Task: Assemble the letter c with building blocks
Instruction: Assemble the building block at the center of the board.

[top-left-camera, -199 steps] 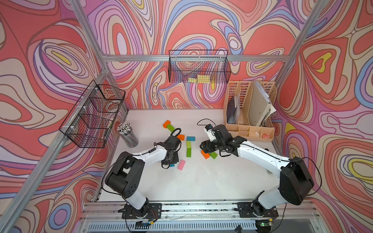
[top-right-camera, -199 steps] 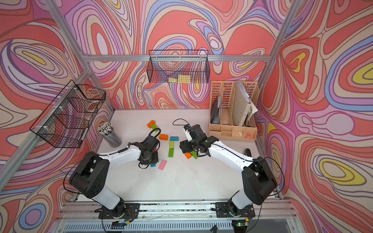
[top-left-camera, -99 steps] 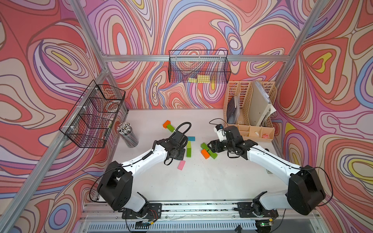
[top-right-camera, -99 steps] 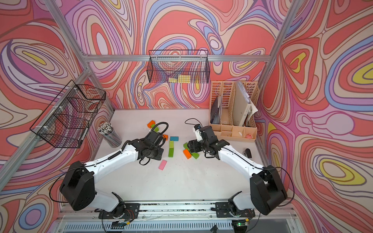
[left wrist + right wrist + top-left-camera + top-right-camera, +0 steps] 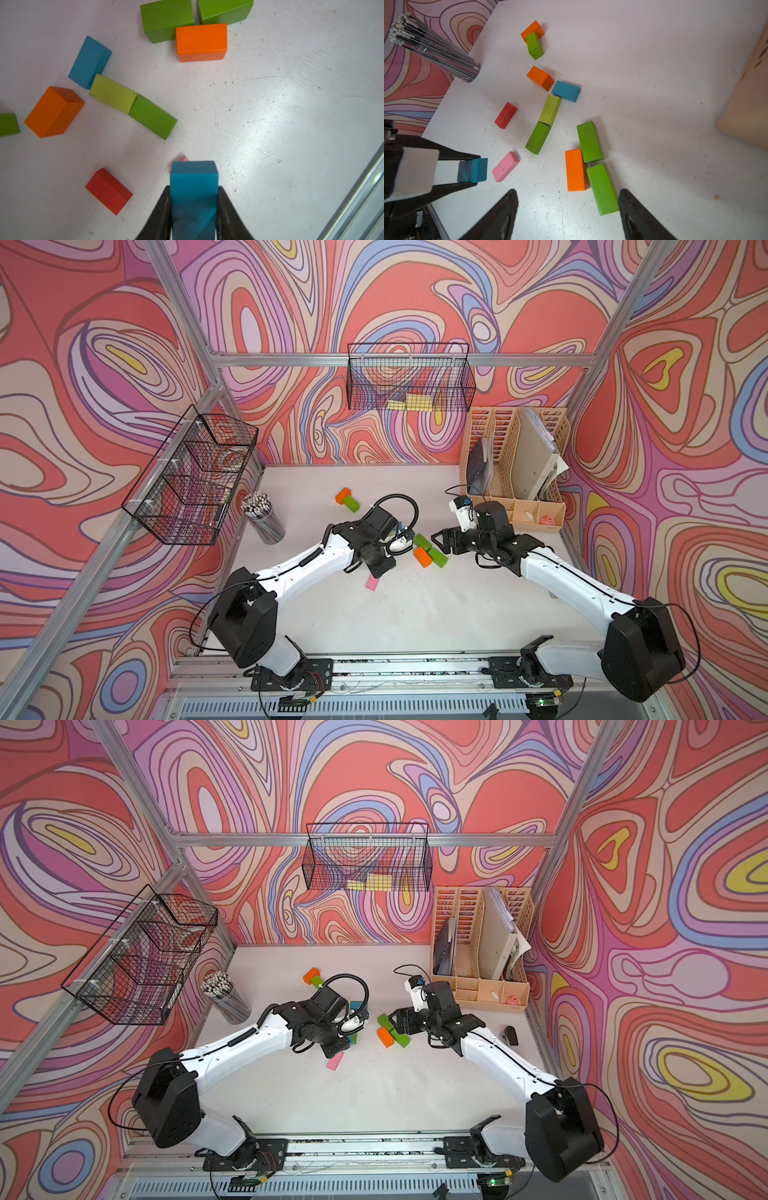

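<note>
- Worktop [image 5: 415,614]: white and scuffed; it carries every item below except the gripped one.
- Left gripper [image 5: 194,188]: we find it closed on the long sides of the held blue block [image 5: 476,169], part of which stands out past the fingertips. It sits left of the worktop's centre. The block clears the surface.
- Right gripper [image 5: 568,194]: jaws spread wide with nothing between them. It hangs near the worktop's centre, just right of the cluster.
- Cluster, at the centre: the centre orange block [image 5: 575,169] lies flat with one long side against two greens. The front green block [image 5: 602,188] and the next green block [image 5: 589,141] lie end to end with a thin seam between them. The front one ends just beside a right finger [image 5: 631,205].
- Pink block [image 5: 505,166]: flat, just beside the held blue block.
- Red block [image 5: 506,115]: flat and alone, left of the chain.
- Chain, left of the cluster:
  - The dark green block [image 5: 538,137] and the lime block [image 5: 550,109] touch end to end.
  - The loose blue block [image 5: 566,91] lies across the lime's far end.
  - The third orange block [image 5: 539,78] has a corner just beside that blue.
- Back pair, nearer the back edge and left of centre: the back orange block [image 5: 532,30] and the back green block [image 5: 534,45] are touching.
- Pencil cup [image 5: 266,518]: clear, full, near the left edge.
- File rack [image 5: 515,472]: tan, in the back right corner.
</note>
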Available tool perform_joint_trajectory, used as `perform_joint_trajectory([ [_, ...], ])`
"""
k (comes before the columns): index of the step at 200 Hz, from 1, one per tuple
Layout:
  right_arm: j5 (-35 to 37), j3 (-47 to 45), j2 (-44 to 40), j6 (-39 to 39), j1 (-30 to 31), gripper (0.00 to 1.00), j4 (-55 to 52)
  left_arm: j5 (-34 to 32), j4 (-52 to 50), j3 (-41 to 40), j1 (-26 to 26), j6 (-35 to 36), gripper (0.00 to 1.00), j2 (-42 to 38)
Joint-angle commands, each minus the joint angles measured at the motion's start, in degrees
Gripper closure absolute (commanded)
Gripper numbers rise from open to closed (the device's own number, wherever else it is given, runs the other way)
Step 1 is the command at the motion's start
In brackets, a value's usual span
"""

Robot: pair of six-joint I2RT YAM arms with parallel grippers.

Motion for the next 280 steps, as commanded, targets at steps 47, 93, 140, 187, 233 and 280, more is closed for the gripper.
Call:
perform_joint_trajectory([
  [47, -2.1, -1.6, 0.1, 2.2, -2.7, 0.20, 2.4, 2.7, -3.1, 3.2, 0.0, 18.4, 0.84, 7.1],
  [93, -3.5, -2.4, 0.2, 3.5, -4.8, 0.20, 3.1, 1.3, -1.6, 4.4, -0.1, 23.6, 0.84, 12.1],
  [140, -4.5, -2.7, -0.2, 3.8, -6.1, 0.20, 3.2, 1.0, 5.1, 2.9, 0.0, 24.9, 0.84, 13.2],
  [187, -5.2, -3.0, -0.2, 4.1, -6.8, 0.20, 3.4, 1.2, 7.6, 2.8, -0.1, 25.7, 0.85, 14.6],
  [233, -5.7, -3.3, -0.1, 4.5, -7.7, 0.20, 3.9, 4.2, 6.9, 2.8, -0.1, 25.3, 0.85, 15.7],
  [280, -6.5, -3.6, -0.3, 4.9, -8.2, 0.20, 4.1, 5.3, 5.6, 3.7, -0.2, 25.3, 0.84, 17.6],
])
